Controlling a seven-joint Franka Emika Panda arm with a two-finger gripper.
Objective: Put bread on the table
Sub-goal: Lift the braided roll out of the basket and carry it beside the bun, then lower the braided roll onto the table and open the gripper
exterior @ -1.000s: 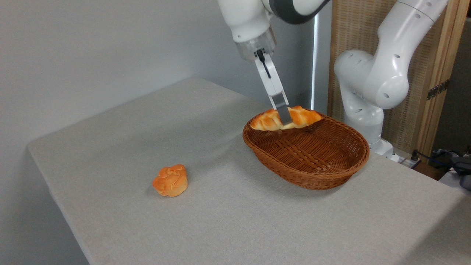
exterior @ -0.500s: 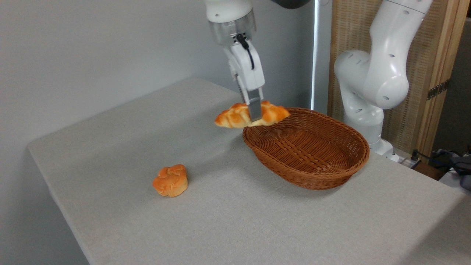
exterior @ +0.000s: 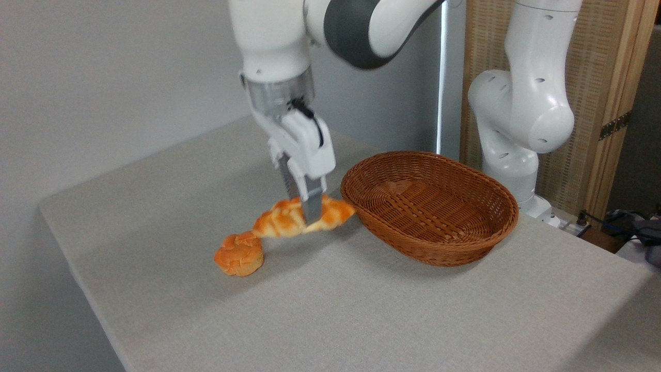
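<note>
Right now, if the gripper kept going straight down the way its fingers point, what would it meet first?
Probably the table. The gripper, shut on the braided loaf, points down at bare cloth between the round bun and the wicker basket. With one view, depth is uncertain.

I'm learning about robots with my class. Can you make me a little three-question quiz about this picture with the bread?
1. True or false: the wicker basket has something in it.
2. What is the gripper holding? A) the small bun B) the braided bread C) the basket
3. Fill in: the small bun sits on the ____.

Key
1. False. The basket is empty.
2. B. The gripper is shut on the braided bread, which hangs in the air between the basket and the small bun.
3. Table. The bun rests on the grey cloth-covered table, left of the basket.
</note>
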